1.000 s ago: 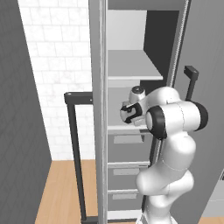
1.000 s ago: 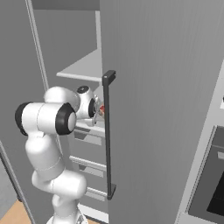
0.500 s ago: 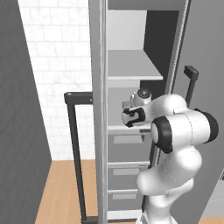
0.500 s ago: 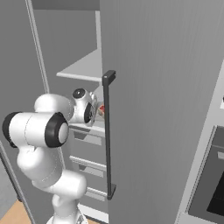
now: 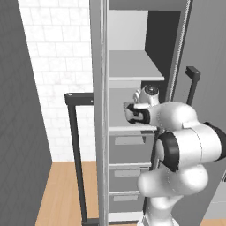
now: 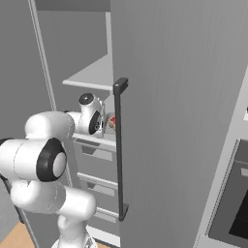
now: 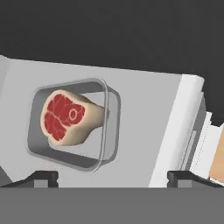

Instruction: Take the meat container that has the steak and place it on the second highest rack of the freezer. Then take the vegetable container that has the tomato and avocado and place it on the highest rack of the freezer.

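Pale grey shelf panels line the inside of the freezer (image 5: pixel 132 66), whose door stands swung open with its long dark handle (image 6: pixel 119 150) toward the right base camera. In the hand view a clear shallow meat container (image 7: pixel 72 124) sits flat on the second highest rack (image 7: pixel 144 109), and the steak (image 7: pixel 65 116) lies inside it, red on its cut face with a pale tan edge, tipped so the red face turns toward the camera. The container rests well in from the shelf's front lip, apart from the gripper (image 7: pixel 113 177), whose two dark fingertips (image 7: pixel 41 177) rise at the bottom of that view spread wide with nothing between them; the gripper is released and touches neither container nor shelf as far as can be seen. From the left base view the gripper (image 5: pixel 132 112) is at the freezer opening, level with the lower shelf and just above the grey drawers (image 5: pixel 128 145), under the highest rack (image 5: pixel 132 66). From the right base view a little red of the steak (image 6: pixel 112 122) shows on the shelf just beside the hand. A wooden floor (image 5: pixel 62 194) and a white tiled wall (image 5: pixel 57 66) lie left of the freezer.
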